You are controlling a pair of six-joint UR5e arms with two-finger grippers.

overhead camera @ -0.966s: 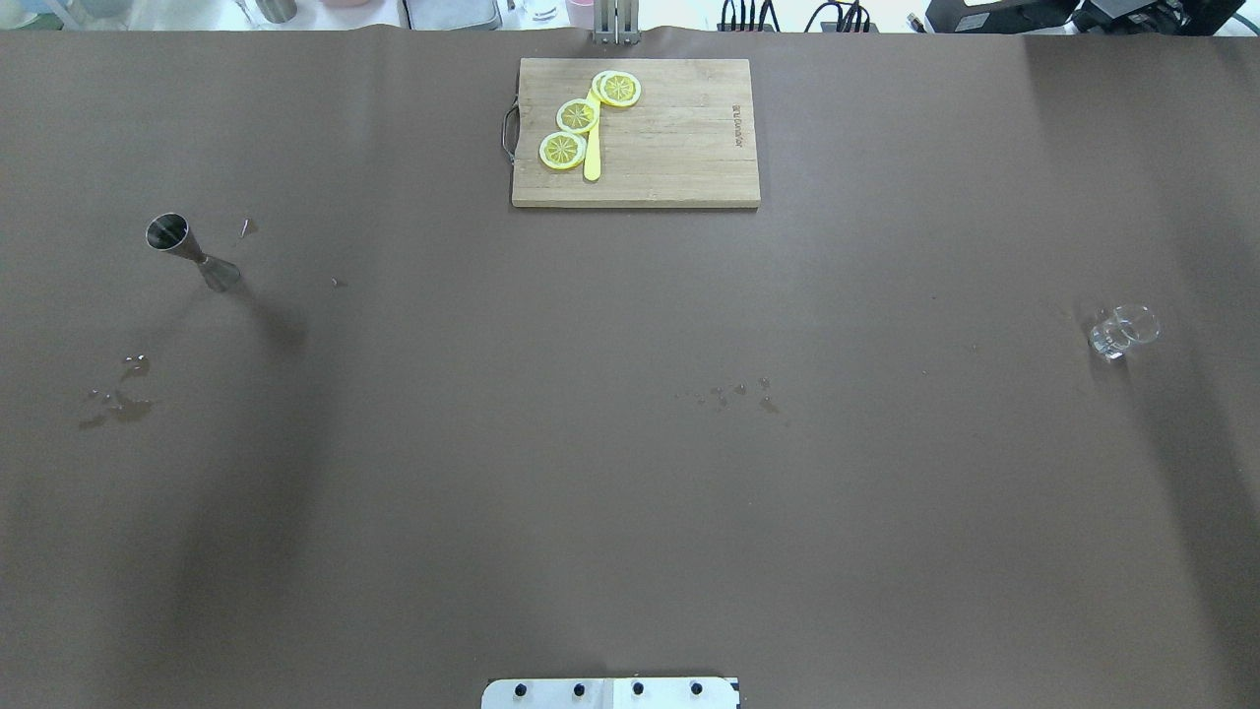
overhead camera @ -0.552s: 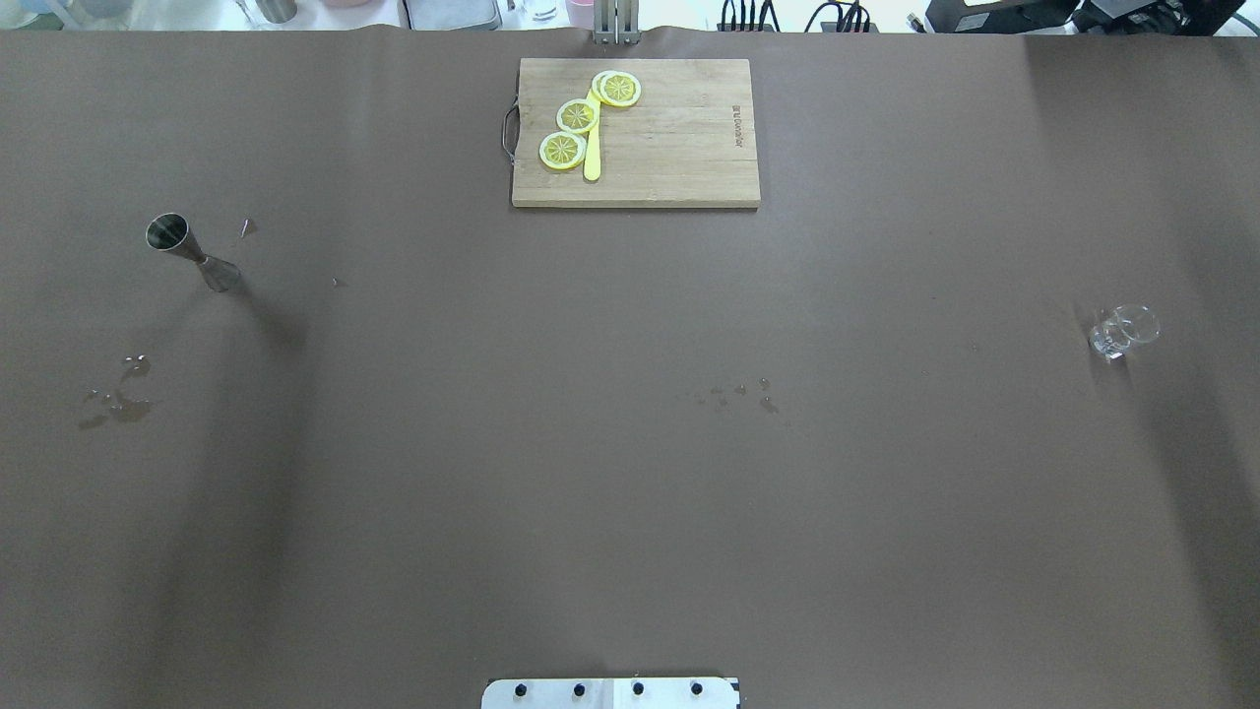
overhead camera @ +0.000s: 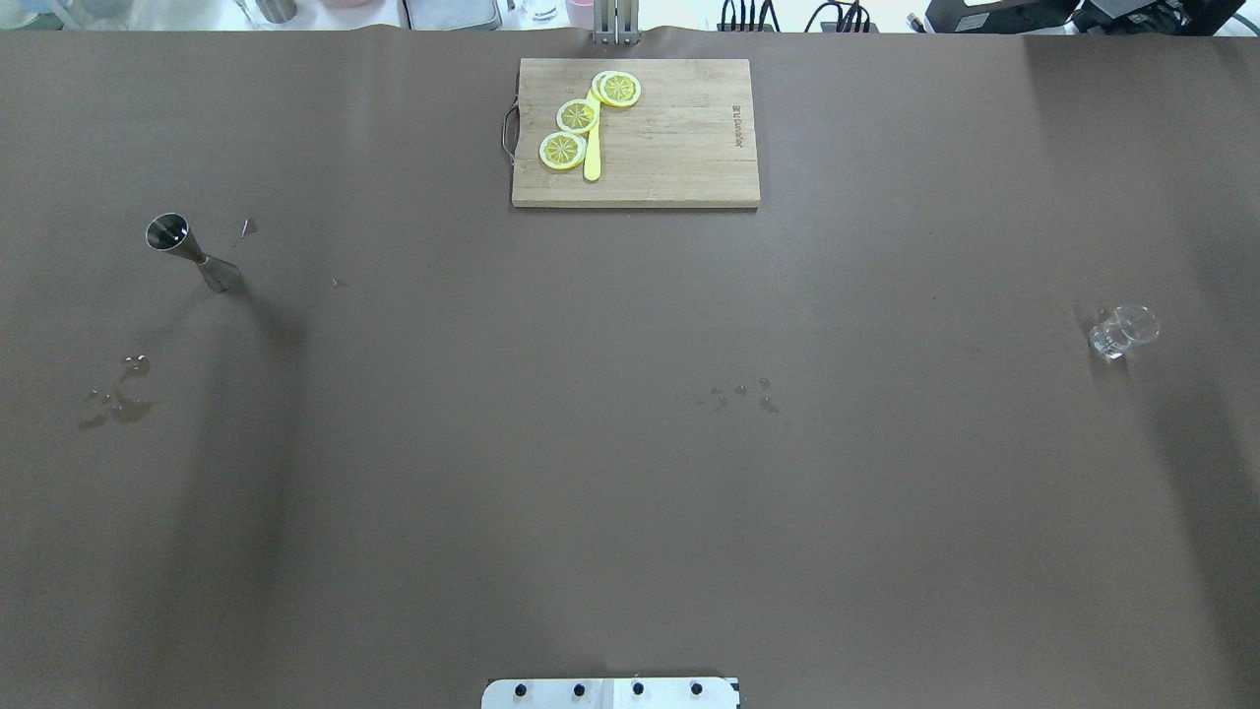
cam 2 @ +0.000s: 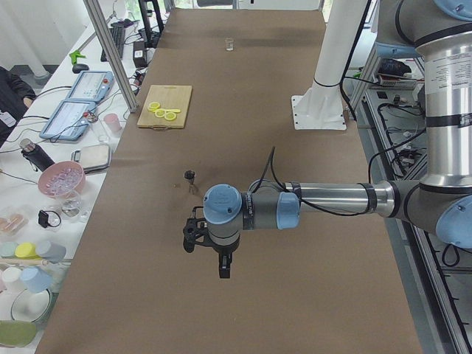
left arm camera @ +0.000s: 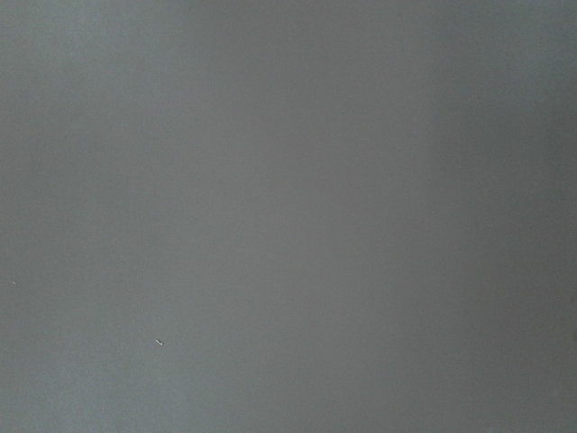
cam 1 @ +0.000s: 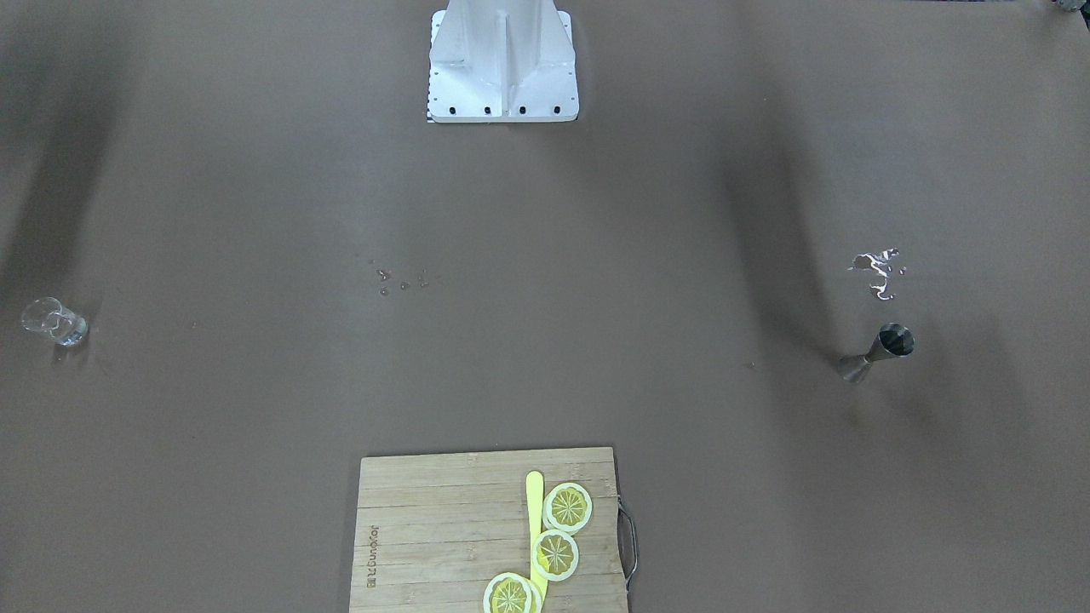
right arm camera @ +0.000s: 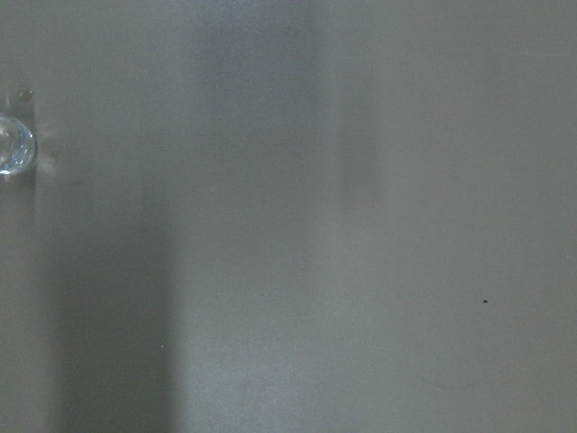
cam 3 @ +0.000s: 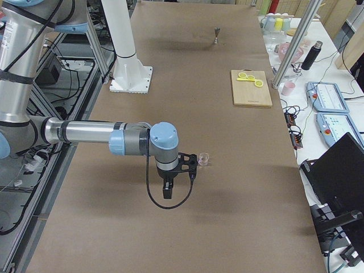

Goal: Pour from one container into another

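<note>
The jigger (overhead camera: 194,254) stands upright at the robot's left, apart from the left gripper (cam 2: 223,271). The shot glass (cam 3: 203,159) is near the right gripper (cam 3: 166,193), and I cannot tell if either gripper is open. The jigger looks light, stiff and slippery, so I think it is best held at its narrow waist.

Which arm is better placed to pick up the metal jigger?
Left, most likely. The jigger stands on the robot's left side of the table, where the left gripper hangs; the right gripper is far across, near the glass.

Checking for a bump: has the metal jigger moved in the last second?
No. The jigger sits in the same spot relative to the cutting board.
</note>
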